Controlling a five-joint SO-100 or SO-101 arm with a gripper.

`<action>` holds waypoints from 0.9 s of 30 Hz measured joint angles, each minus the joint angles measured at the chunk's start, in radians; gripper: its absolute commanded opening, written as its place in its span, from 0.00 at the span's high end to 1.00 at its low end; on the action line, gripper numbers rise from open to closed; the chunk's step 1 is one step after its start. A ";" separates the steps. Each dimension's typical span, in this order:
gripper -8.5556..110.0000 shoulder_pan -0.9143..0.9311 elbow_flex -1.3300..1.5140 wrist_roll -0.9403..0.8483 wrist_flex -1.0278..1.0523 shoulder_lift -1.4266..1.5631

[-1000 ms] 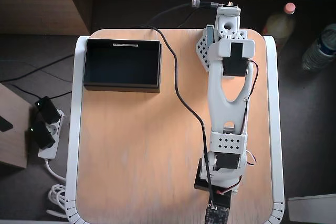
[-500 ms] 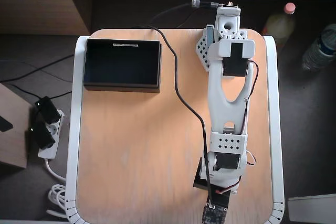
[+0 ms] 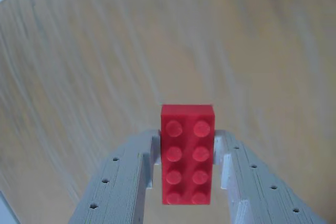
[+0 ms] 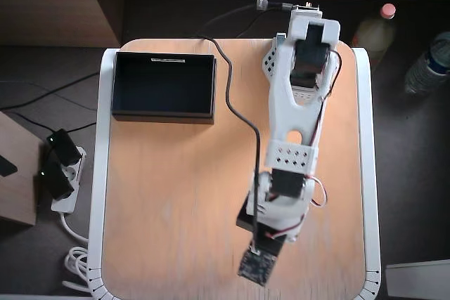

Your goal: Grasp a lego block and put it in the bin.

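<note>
Between the gripper's [image 3: 187, 182] two pale fingers [image 3: 123, 182] sat the lego block [image 3: 187, 153] — clamped, studs up, over bare wood.

Seen from the wrist view, the red block stood lengthwise between the fingers, its two rows of four studs facing the camera, each long side pressed against a white finger with small holes along it; the blurred wooden table [image 3: 105, 61] lay beneath it. From the overhead view, the white arm [image 4: 295, 117] reached from its base at the table's far edge toward the near right part of the tabletop, and the block itself was hidden under the wrist. Well apart, at the far left corner, the bin [image 4: 164, 113] rested on the table — black, with a white strip on its far rim.
</note>
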 measured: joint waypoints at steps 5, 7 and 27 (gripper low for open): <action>0.93 0.133 0.000 0.038 0.110 0.124; 0.93 0.193 0.000 0.052 0.149 0.167; 0.92 1.040 0.002 0.287 0.267 0.327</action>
